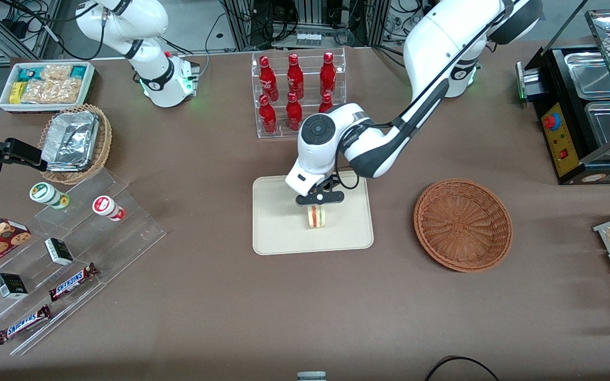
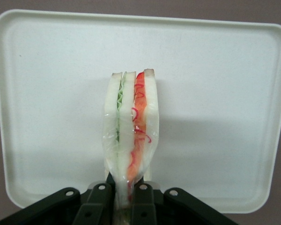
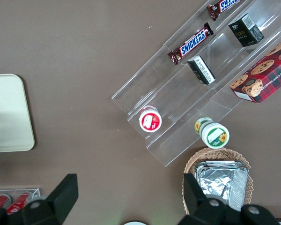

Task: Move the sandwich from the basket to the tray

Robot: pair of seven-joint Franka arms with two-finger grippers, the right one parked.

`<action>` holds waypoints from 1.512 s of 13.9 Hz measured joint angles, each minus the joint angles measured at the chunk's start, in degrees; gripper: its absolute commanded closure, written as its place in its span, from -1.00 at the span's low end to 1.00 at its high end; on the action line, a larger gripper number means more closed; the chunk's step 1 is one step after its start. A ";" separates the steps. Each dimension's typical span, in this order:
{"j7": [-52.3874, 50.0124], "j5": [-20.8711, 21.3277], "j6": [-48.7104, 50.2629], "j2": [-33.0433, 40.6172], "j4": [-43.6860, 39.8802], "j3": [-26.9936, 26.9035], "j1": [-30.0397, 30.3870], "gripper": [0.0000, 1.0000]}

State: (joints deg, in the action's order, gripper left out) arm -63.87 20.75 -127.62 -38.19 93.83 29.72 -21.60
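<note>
The sandwich (image 1: pixel 316 217) (image 2: pixel 131 136), a wrapped wedge of pale bread with red and green filling stripes, stands on its edge over the middle of the cream tray (image 1: pixel 278 238) (image 2: pixel 225 103). My left gripper (image 1: pixel 319 198) (image 2: pixel 123 199) is directly above it, its black fingers (image 2: pixel 143 201) shut on the wedge's pointed end. Whether the sandwich rests on the tray or hangs just above it, I cannot tell. The reddish-brown wicker basket (image 1: pixel 463 225) lies empty beside the tray, toward the working arm's end of the table.
A clear rack of red bottles (image 1: pixel 297 92) stands farther from the front camera than the tray. Acrylic steps with snack bars and cups (image 1: pixel 66 254), a tan basket of foil containers (image 1: pixel 74 143) and a white snack bin (image 1: pixel 48 84) lie toward the parked arm's end.
</note>
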 measured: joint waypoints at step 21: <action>-6.94 -4.02 12.17 14.09 -4.07 -0.45 5.14 -1.00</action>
State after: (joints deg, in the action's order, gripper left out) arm -70.81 16.73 -115.45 -24.10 89.76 29.27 -16.46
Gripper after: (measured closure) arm 0.000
